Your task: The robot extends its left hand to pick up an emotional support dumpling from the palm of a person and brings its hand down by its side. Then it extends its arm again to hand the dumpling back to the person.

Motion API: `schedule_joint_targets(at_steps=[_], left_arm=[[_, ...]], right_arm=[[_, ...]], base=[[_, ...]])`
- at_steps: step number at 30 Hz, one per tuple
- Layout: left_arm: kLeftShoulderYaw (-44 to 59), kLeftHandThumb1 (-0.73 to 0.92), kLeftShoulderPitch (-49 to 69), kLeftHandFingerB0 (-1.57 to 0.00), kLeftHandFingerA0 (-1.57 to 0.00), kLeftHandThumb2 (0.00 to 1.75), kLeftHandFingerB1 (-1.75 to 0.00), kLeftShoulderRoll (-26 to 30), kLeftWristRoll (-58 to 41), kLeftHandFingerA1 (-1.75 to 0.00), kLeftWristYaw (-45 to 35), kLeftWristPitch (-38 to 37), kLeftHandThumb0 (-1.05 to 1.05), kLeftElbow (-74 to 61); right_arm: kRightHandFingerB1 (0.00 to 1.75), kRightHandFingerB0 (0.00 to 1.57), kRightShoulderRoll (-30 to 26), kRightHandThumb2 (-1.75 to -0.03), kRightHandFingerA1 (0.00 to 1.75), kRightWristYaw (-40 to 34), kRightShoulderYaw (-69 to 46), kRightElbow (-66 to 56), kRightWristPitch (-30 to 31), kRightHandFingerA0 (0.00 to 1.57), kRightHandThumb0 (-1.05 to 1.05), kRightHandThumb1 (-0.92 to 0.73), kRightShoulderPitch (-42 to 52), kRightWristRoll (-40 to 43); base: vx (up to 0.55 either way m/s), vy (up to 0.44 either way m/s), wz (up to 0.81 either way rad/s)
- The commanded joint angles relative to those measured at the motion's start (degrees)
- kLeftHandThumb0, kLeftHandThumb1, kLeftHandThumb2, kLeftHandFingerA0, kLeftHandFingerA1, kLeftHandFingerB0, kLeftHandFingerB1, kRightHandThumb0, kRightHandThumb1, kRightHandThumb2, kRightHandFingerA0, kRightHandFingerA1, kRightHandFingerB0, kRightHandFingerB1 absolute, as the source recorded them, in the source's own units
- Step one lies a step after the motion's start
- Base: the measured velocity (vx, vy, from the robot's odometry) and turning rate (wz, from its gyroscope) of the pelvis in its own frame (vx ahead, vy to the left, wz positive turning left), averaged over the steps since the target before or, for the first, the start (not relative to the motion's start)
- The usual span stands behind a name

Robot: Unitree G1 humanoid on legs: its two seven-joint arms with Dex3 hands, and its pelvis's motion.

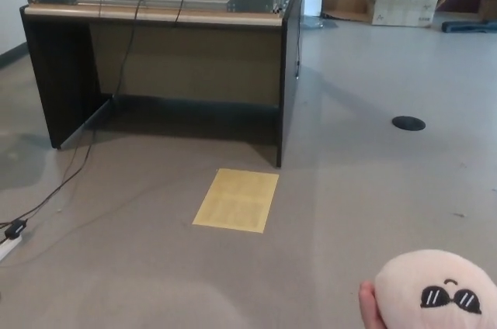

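Dumpling: pale pink emotional support dumpling [435, 290] with a sunglasses face sits low at the picture's right edge, resting on a person's hand.
Person: only a fingertip [368, 303] shows, touching its left side.
Robot hands: neither in view, so finger state can't be told.
Key relation: left hand must cross toward the right.
Long axis: none; it's round.
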Motion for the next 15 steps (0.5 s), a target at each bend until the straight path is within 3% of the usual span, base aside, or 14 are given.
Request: schedule_joint_targets(at_steps=[1, 4, 5, 8, 9, 13, 14, 15], left_arm=[[4.8, 0.39, -10.6, 0.00, -0.08, 0.71, -0.28, 7.9, -16.0, -0.38, -17.2, 1.9, -0.60, -13.3], [4.8, 0.39, -14.0, 0.00, -0.08, 0.71, -0.28, 9.6, -17.5, -0.38, -20.3, 2.7, -0.60, -15.5], [2.9, 0.23, -19.5, 0.00, 0.00, 0.83, -0.48, 12.1, -17.1, -0.48, -22.5, 4.9, -0.32, -19.3], [1.5, 0.22, -23.2, 0.00, 0.00, 0.83, -0.48, 13.6, -17.5, -0.48, -24.2, 7.8, -0.32, -22.7], [0.1, 0.39, -26.1, -0.07, -0.10, 0.69, -0.28, 14.3, -17.5, -0.37, -25.5, 10.3, -0.62, -24.5], [-4.3, 0.39, -35.7, -0.05, -0.08, 0.67, -0.24, 16.0, -17.5, -0.34, -29.9, 16.1, -0.65, -27.7], [-5.6, 0.12, -38.1, 0.00, 0.00, 0.78, -0.49, 16.1, -17.3, -0.48, -30.9, 17.4, -0.32, -28.6], [-6.1, 0.12, -38.9, 0.00, 0.00, 0.78, -0.49, 16.0, -17.2, -0.48, -31.0, 18.1, -0.32, -29.3]], right_arm=[[0.39, 0.57, -1.7, -0.59, 0.50, -0.9, -0.4, 1.1, -3.7, 0.78, -0.29, -0.62, -0.9, 0.2], [0.39, 0.57, -1.7, -0.59, 0.50, -0.9, -0.5, 1.3, -4.0, 0.78, -0.29, -0.62, -1.0, 0.2], [0.39, 0.57, -1.7, -0.58, 0.49, -0.8, -0.6, 1.3, -3.8, 0.79, -0.28, -0.61, -1.0, 0.5], [0.39, 0.56, -1.8, -0.59, 0.50, -0.5, -0.7, 1.2, -3.8, 0.79, -0.29, -0.61, -0.7, 0.6], [0.39, 0.57, -1.8, -0.59, 0.49, -0.6, -0.6, 1.0, -3.7, 0.79, -0.30, -0.61, -0.7, 0.4], [0.39, 0.57, -1.7, -0.59, 0.49, -0.9, -0.3, 1.2, -3.2, 0.79, -0.28, -0.61, -1.3, 0.0], [0.39, 0.57, -1.7, -0.59, 0.50, -0.8, -0.2, 1.4, -3.3, 0.79, -0.28, -0.61, -1.4, 0.0], [0.39, 0.57, -1.8, -0.59, 0.50, -0.7, -0.2, 1.5, -3.4, 0.79, -0.28, -0.61, -1.5, 0.0]], base=[[0.00, 0.000, 0.00], [0.00, 0.000, 0.00], [0.00, 0.000, 0.00], [0.00, 0.000, 0.00], [0.00, 0.000, 0.00], [0.00, 0.000, 0.00], [0.00, 0.000, 0.00], [0.00, 0.000, 0.00]])
